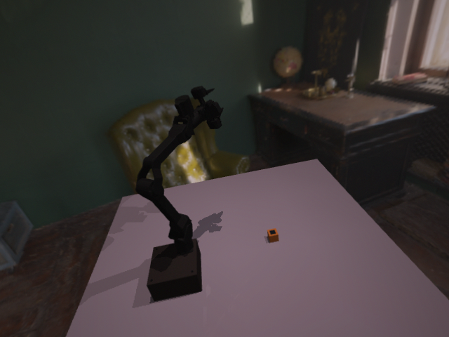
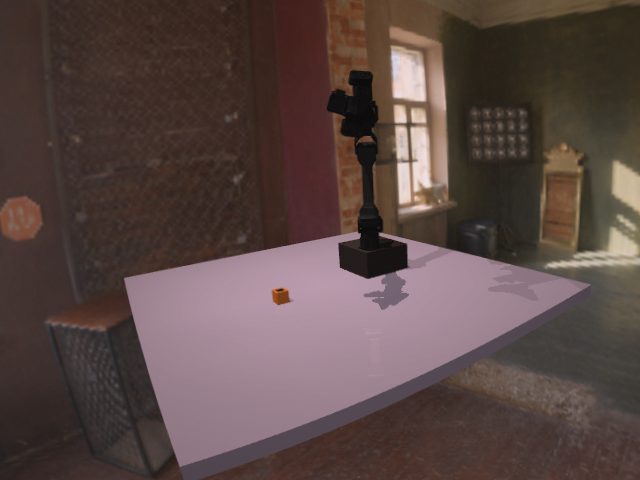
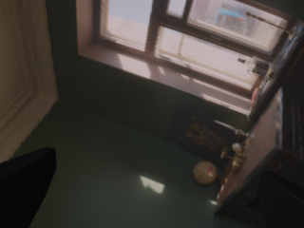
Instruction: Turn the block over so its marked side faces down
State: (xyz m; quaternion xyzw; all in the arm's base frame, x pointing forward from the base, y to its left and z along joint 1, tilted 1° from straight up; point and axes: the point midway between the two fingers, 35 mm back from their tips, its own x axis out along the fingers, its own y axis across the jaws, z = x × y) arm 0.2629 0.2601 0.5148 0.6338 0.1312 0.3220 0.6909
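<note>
A small orange block [image 1: 273,238] [image 2: 280,297] rests flat on the pale table [image 1: 308,290] [image 2: 222,382]. Its dark square mark [image 1: 272,232] [image 2: 279,290] is on the top face. My gripper [image 1: 218,99] [image 3: 160,171] is open and empty, high above the table, with the arm reaching up from its base. It is far above the block and off to its side, and it points away from the table. In the exterior view the fingers are hidden. In the wrist view both fingers show, but the block does not.
The arm's dark box-shaped base [image 1: 174,269] [image 2: 372,260] stands on the table, apart from the block. The arm's shadow [image 1: 210,222] [image 2: 387,294] falls on the table between the base and the block. Beyond the table are a green armchair [image 1: 144,141] and a dark desk [image 1: 377,144].
</note>
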